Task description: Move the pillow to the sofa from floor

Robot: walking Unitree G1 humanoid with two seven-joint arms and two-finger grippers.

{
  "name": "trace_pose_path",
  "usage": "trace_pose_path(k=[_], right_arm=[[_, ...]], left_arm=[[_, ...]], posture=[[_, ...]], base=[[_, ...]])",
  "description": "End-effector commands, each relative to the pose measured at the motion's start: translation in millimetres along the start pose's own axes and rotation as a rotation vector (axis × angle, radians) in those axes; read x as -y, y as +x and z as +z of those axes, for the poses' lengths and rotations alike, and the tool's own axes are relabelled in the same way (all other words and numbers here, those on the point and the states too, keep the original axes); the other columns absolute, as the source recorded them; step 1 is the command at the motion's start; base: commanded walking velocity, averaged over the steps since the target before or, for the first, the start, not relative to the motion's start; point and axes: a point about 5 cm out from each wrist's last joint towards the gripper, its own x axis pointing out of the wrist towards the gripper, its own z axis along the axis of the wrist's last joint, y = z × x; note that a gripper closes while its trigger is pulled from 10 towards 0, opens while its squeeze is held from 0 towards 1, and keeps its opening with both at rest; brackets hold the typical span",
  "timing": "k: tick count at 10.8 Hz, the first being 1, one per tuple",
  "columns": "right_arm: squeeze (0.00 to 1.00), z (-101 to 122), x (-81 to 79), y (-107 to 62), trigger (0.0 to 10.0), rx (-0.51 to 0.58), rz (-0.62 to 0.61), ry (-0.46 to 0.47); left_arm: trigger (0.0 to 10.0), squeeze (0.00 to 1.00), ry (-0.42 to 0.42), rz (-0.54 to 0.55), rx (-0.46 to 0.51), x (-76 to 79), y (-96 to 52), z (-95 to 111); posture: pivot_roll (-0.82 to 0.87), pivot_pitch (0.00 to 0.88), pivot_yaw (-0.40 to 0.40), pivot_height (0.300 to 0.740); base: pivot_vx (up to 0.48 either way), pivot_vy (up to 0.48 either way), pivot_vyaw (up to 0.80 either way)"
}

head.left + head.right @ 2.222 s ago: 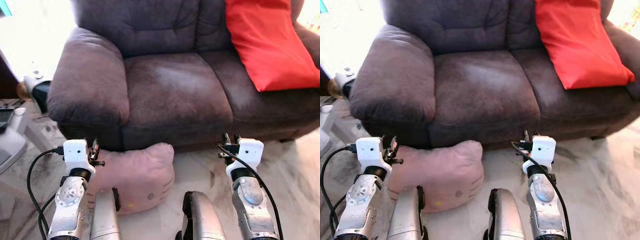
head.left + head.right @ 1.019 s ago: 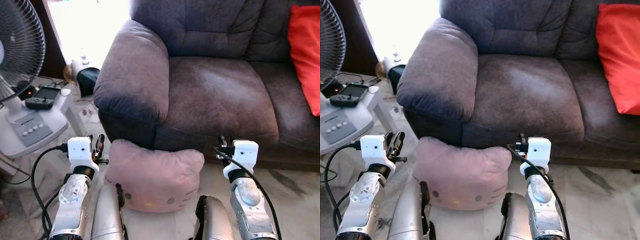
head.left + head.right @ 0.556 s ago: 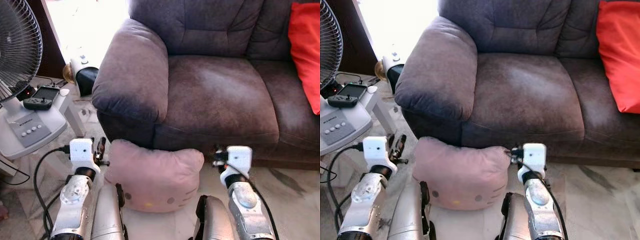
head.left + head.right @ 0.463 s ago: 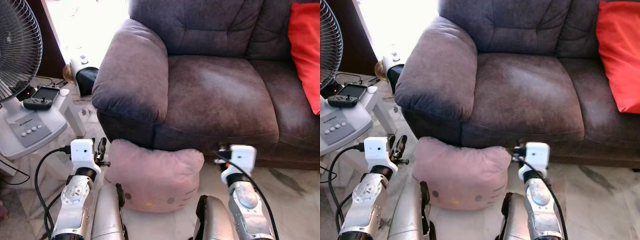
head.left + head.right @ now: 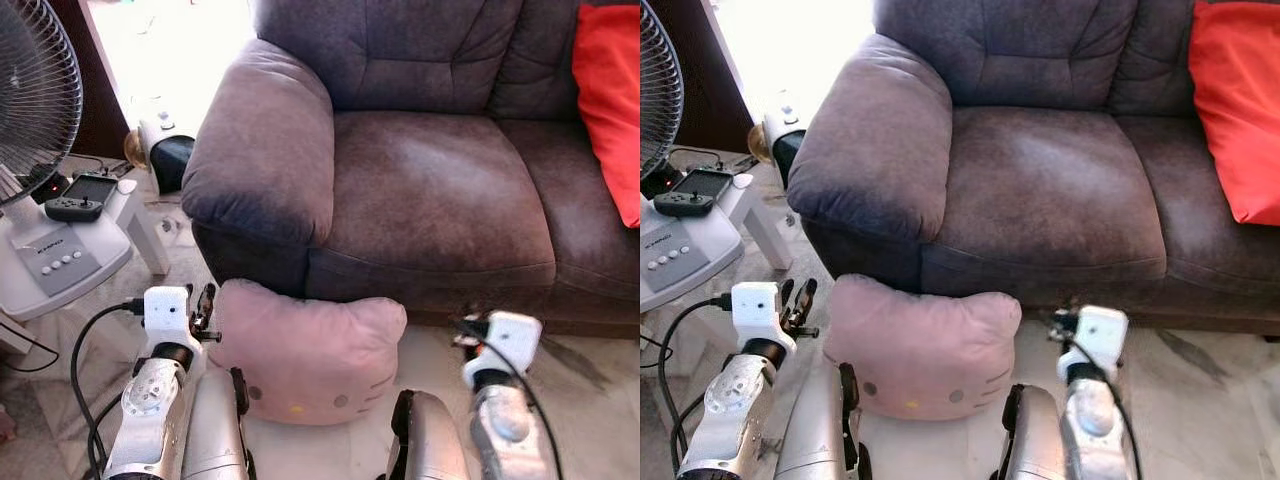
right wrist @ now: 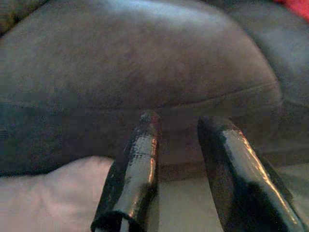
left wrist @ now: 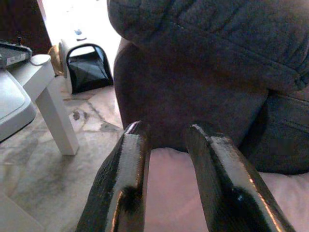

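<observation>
We see pink pillow [image 5: 305, 345] on floor [image 5: 590, 400], against sofa [image 5: 420, 190] front. Our left hand [image 7: 166, 145] fingers parted, nothing held, beside pillow's left edge. Right hand [image 6: 181, 145] parted, empty, near right edge.

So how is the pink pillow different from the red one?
The pink pillow lies on the floor against the sofa's front; the red pillow is up on the seat, leaning on the backrest. The pink one is pale, rounded and carries a cartoon cat face; the red one is bright, plain and flatter. The pink pillow sits between the left hand and right hand. Both look soft.
</observation>
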Motion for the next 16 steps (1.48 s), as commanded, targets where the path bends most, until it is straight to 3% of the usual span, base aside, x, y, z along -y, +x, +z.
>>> trace_pose_path(k=[1,3,9,11,16], right_arm=[[0.00,0.7,-4.3,2.6,10.0,-0.008,0.017,0.012],[0.00,4.9,-7.6,5.8,10.0,0.011,0.039,0.010],[0.00,5.6,-14.9,5.4,10.0,0.020,0.123,-0.016],[0.00,4.4,-15.9,5.0,10.0,0.015,0.128,-0.019],[0.00,1.4,-13.6,6.7,10.0,-0.009,0.121,-0.006]], left_arm=[[10.0,0.00,0.004,-0.012,-0.008,2.4,-0.8,-2.5],[10.0,0.00,0.005,-0.013,-0.006,2.3,-0.2,-2.3],[10.0,0.00,0.010,0.008,-0.013,2.5,6.3,-0.3],[10.0,0.00,0.014,0.012,-0.014,1.4,6.5,0.1],[10.0,0.00,0.015,0.006,-0.017,2.2,7.5,-0.4]], posture=[[0.06,0.081,-0.070,0.519],[0.06,0.089,-0.072,0.482],[0.06,0.098,-0.073,0.482],[0.06,0.101,-0.073,0.482],[0.06,0.101,-0.073,0.482]], base=[[0.000,0.000,0.00],[0.000,0.000,0.00],[0.000,0.000,0.00],[0.276,0.000,0.80],[0.305,0.000,0.00]])
